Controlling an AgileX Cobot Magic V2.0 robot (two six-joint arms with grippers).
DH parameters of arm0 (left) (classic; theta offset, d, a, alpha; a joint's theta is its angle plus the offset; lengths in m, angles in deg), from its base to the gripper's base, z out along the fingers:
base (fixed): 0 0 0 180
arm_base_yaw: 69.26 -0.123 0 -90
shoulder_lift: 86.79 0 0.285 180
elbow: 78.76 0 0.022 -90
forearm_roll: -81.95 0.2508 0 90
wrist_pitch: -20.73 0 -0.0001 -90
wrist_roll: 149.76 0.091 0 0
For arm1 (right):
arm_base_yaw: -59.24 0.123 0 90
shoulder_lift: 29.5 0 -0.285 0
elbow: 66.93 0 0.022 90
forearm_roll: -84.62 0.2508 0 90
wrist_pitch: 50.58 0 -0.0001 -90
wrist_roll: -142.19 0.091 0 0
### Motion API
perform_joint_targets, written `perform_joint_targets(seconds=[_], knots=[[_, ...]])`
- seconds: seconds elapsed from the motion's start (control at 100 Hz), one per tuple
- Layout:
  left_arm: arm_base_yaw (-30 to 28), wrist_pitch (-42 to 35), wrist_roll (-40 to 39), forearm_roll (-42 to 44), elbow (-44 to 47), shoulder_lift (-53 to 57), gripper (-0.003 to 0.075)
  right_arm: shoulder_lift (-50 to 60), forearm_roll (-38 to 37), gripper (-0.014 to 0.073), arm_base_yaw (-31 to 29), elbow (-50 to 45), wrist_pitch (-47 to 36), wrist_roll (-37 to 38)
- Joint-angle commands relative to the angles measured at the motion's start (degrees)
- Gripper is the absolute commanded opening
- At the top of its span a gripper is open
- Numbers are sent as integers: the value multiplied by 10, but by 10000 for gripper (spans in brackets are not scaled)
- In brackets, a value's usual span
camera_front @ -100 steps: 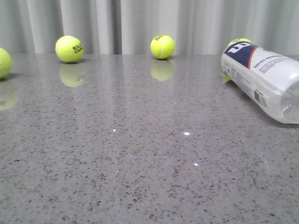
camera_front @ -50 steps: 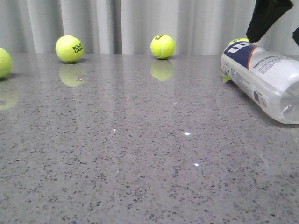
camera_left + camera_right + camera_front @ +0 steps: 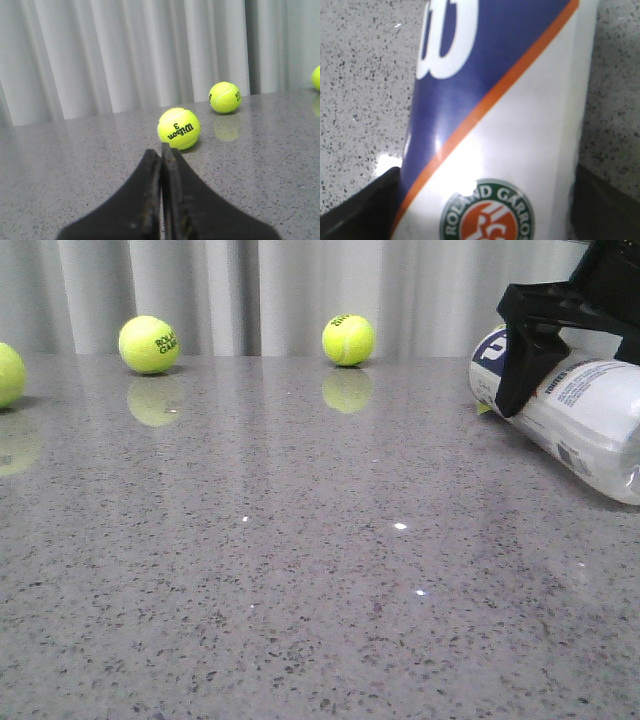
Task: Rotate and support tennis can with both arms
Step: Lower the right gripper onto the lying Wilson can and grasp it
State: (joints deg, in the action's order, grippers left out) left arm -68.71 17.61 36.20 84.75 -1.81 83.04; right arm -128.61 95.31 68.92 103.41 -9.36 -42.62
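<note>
Front view: right pincer (image 3: 545, 360) straddles tennis can (image 3: 590, 425).

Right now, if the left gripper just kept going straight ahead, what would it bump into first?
Probably the Wilson tennis ball. It sits just past the shut left gripper, nearly in line, though the gap is hard to judge.

The tennis can (image 3: 495, 120) carries a white W logo on navy at the upper left of the right wrist view, and a round "ROLAND GARROS" badge at the lower centre. In the left wrist view the centre ball (image 3: 178, 128) reads "Wilson 3". In the front view the upper-left ball (image 3: 148, 344) shows "ROLAND GARROS", partly legible.
</note>
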Motion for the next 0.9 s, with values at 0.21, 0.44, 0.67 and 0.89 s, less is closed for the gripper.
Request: perform_joint_targets(seconds=[0.21, 0.44, 0.67, 0.89], knots=[[-1, -42, -5, -5, 28, -5, -21, 50, 5, 232, 0, 22, -7, -6], [-1, -42, -5, -5, 28, -5, -21, 65, 5, 231, 18, 118, 89, -79], [-1, -42, -5, -5, 28, -5, -21, 56, 5, 231, 107, 194, 102, -306], [-1, -42, -5, -5, 28, -5, -21, 8, 5, 231, 182, 195, 76, -542]])
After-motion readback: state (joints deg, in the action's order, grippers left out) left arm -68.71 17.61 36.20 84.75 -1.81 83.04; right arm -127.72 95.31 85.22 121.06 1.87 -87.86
